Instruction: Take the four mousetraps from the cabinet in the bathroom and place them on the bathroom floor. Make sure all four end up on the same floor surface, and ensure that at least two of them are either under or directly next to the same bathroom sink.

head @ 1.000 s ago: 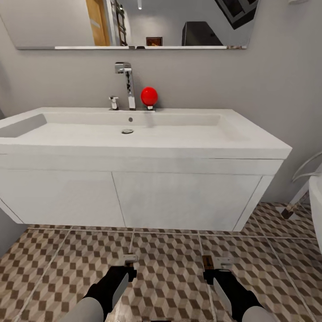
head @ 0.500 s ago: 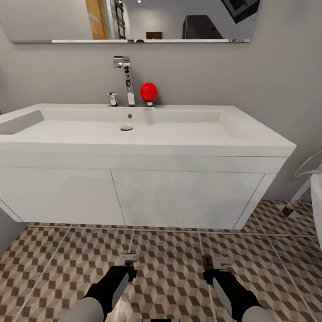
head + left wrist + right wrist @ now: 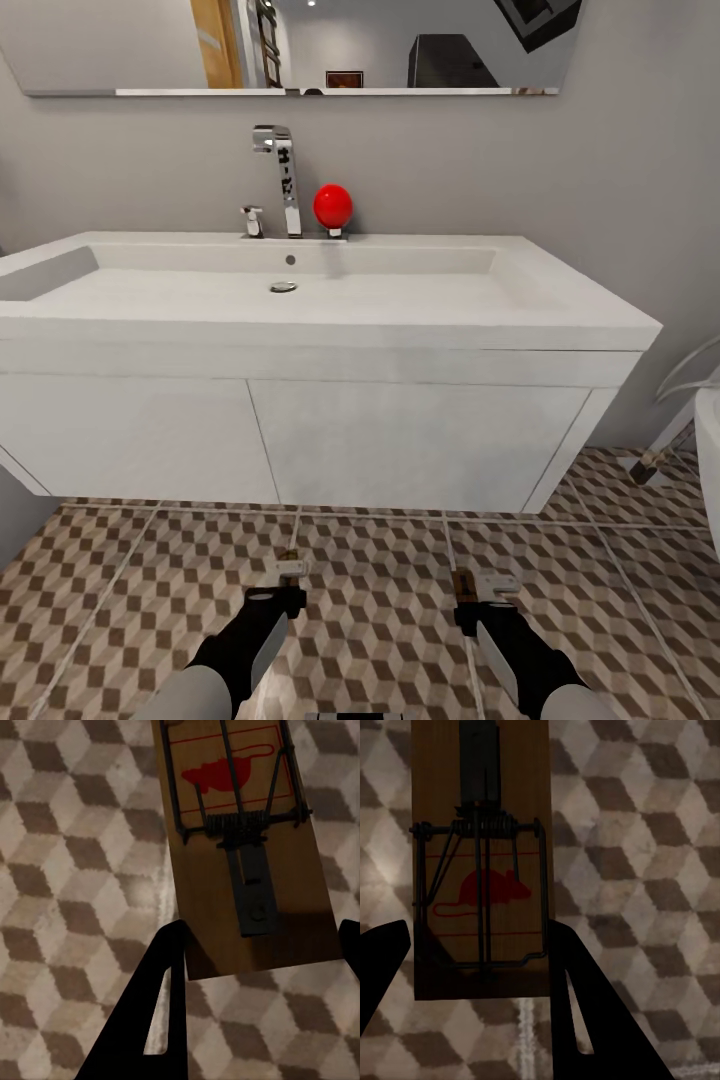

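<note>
The left gripper (image 3: 278,598) is closed on a trap. Its trap (image 3: 240,832) sits between its fingers, low over the floor (image 3: 380,600) by the sink (image 3: 300,330). The right gripper (image 3: 470,612) pinches the other trap (image 3: 480,870) by its sides. I think they are light and stiff, so grab the wood edges.

**Two mousetraps on patterned tiles before the sink**

Left mousetrap (image 3: 247,847): flat brown wooden board, dark wire spring and bar, red mouse print, held over the bathroom floor (image 3: 380,590) between the left pincer's tips. Right mousetrap (image 3: 480,855): same build, between the right pincer's dark fingers; contact not clear. Sink (image 3: 300,300): wide white basin on a wall-hung vanity, just beyond both traps.
</note>
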Robot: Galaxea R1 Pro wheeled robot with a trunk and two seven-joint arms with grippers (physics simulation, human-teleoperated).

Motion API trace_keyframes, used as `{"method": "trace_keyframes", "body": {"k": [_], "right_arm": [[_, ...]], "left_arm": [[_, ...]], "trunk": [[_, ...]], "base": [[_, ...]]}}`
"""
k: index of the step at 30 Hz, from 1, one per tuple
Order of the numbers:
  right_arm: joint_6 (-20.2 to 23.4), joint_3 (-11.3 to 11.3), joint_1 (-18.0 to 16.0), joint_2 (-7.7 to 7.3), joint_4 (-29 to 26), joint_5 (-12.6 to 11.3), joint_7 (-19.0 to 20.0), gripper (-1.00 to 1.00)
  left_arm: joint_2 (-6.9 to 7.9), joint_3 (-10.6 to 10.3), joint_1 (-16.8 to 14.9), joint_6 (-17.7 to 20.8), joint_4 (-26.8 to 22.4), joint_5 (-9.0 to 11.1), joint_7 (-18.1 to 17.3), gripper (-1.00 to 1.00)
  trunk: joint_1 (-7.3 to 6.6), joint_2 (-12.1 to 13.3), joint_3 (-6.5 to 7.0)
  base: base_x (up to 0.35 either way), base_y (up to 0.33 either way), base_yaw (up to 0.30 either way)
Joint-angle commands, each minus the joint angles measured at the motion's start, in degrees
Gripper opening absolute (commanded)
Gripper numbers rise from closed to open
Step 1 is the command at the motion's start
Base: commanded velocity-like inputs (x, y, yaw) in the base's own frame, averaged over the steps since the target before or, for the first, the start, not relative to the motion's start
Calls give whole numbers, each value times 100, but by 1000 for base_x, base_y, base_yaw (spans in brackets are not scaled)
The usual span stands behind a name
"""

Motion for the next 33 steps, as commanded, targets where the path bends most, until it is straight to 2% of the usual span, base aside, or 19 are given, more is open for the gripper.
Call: {"method": "trace_keyframes", "body": {"k": [1,6,14,26,33], "right_arm": [[33,35,-1,-2,-10,-36,-43,-100],[33,35,-1,-2,-10,-36,-43,-100],[33,35,-1,-3,-10,-36,-43,-100],[33,35,-1,-7,-10,-36,-43,-100],[33,35,-1,-8,-10,-36,-43,-100]], "left_arm": [[-4,12,0,33,-8,-33,6,-100],[-10,8,0,32,-3,-33,4,-100],[-10,9,0,35,-10,-31,3,-100],[-8,10,0,33,-28,-33,10,-100],[-4,10,0,34,-28,-33,12,-100]], "trunk": [[-1,-2,-5],[-1,-2,-5],[19,-13,-182],[19,-13,-182],[37,-22,-337]], "base": [[0,0,0],[0,0,0],[0,0,0],[0,0,0],[0,0,0]]}}
